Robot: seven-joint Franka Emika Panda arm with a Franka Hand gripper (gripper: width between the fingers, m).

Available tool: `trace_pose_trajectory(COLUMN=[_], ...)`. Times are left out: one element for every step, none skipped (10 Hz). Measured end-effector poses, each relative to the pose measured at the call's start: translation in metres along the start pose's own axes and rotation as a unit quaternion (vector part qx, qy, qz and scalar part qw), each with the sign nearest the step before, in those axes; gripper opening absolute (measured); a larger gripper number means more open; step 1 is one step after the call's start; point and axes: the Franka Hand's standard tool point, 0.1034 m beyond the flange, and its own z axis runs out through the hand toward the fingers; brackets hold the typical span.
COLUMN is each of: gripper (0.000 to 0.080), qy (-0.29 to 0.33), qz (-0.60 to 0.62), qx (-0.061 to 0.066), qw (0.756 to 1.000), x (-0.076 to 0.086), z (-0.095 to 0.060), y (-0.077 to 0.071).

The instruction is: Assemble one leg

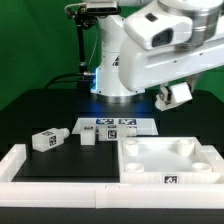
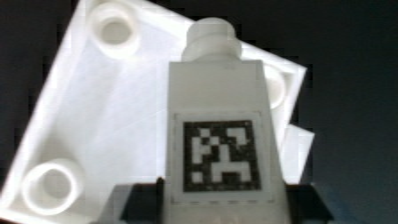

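Note:
My gripper [image 1: 170, 98] is shut on a leg [image 1: 179, 94], a stubby white peg-like block with a black-and-white tag, and holds it in the air above the large flat white panel [image 1: 170, 156]. In the wrist view the held leg [image 2: 222, 110] fills the middle, its narrow end pointing away from me over the panel [image 2: 98, 100], whose round corner holes show. The dark fingers [image 2: 150, 200] press on both sides of the leg. Three more tagged legs [image 1: 45, 140] [image 1: 88, 135] lie on the black table at the exterior view's left.
The marker board [image 1: 110, 127] lies behind the panel, in front of the arm's base. A white L-shaped rail [image 1: 25, 166] runs along the table's front and the exterior view's left edge. A green backdrop stands behind.

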Motion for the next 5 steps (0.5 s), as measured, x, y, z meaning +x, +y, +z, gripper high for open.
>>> trace_pose_trajectory(gripper=[0.0286,0.0286,0.0287,0.0287,0.0287], qy=[0.036,0.061,0.104,0.151,0.2], qz=[0.001,0.001,0.004,0.0,0.0], qx=[-0.011,-0.019,-0.028,-0.041,-0.047], qw=[0.999,0.998,0.994,0.988,0.979], x=[0.002,0.002,0.007,0.012,0.018], z=[0.001,0.001,0.0,0.008,0.011], y=[0.0,0.002,0.006,0.005,0.005])
